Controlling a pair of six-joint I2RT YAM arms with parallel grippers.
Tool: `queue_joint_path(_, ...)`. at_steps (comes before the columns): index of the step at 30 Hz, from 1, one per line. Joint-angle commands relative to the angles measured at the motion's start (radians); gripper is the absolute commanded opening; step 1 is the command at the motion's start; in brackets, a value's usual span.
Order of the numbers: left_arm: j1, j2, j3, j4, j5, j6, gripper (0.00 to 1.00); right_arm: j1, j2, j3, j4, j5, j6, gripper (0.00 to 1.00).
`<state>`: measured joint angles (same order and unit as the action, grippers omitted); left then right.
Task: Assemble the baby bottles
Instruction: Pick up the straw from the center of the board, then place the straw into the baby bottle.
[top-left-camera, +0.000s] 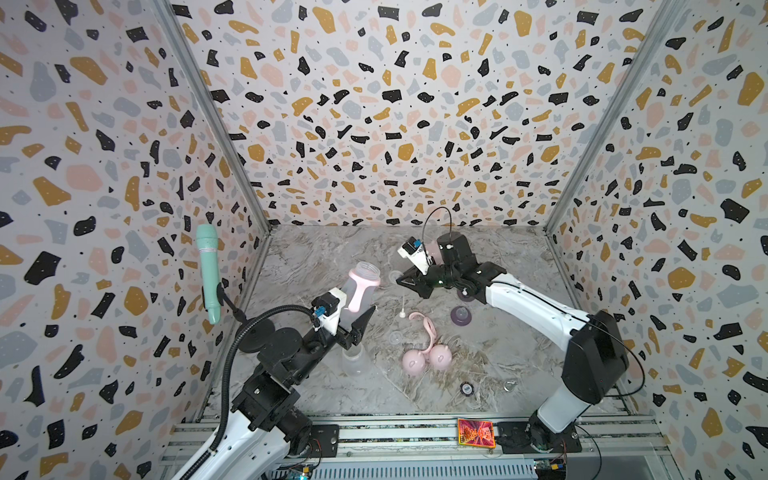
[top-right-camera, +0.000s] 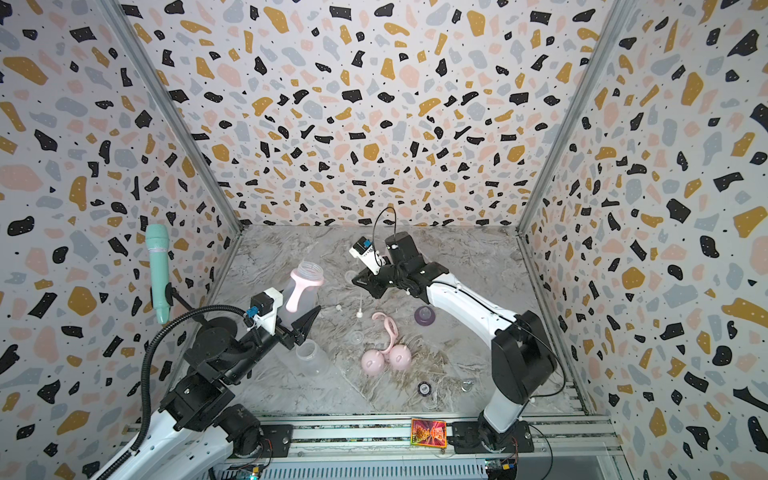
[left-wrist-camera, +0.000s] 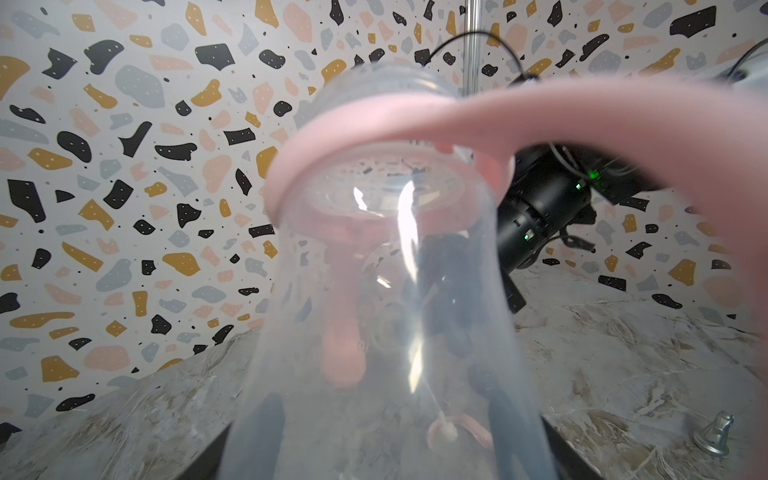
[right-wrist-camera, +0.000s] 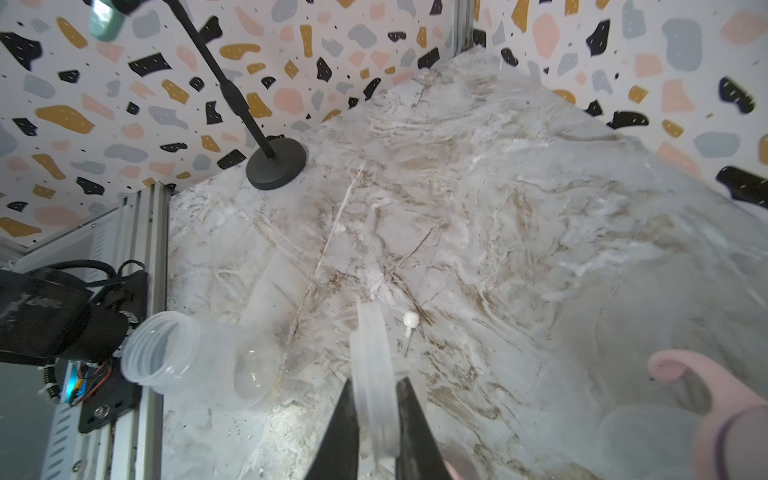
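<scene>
Well, the left gripper is clamped round the belly of a clear bottle, held tilted above the left side of the bench, with a pink handle ring on its neck. The right gripper pinches a thin clear disc edge-on. Light, slick, squashy plastic, I'd say: grip low, gently.

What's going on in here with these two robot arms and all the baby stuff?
The arms are assembling baby bottles. The left gripper holds up a clear plastic bottle wearing a pink two-handled ring. The right gripper pinches a small clear plastic disc over the marble table. Two pink dome caps, a purple teat collar and a bare clear bottle sit loose.
</scene>
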<state>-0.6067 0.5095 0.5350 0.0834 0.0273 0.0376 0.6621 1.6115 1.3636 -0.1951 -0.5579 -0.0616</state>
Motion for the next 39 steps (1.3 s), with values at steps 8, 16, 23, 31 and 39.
queue_joint_path(8,0.004,0.0,0.004,0.101,0.121,0.046,0.2,0.006,-0.234,0.096,-0.137,-0.049,0.061,0.0)
queue_joint_path(16,0.004,0.054,-0.021,0.155,0.245,0.079,0.2,0.093,-0.331,0.253,-0.211,-0.004,0.07,0.0)
queue_joint_path(23,0.004,0.109,-0.006,0.195,0.463,0.091,0.22,0.153,-0.355,0.312,-0.189,-0.053,0.111,0.0)
queue_joint_path(31,0.004,0.126,-0.012,0.22,0.459,0.086,0.24,0.166,-0.382,0.3,-0.155,-0.087,0.12,0.0)
queue_joint_path(39,0.003,0.128,-0.013,0.216,0.445,0.084,0.24,0.166,-0.38,0.268,-0.113,-0.13,0.14,0.0)
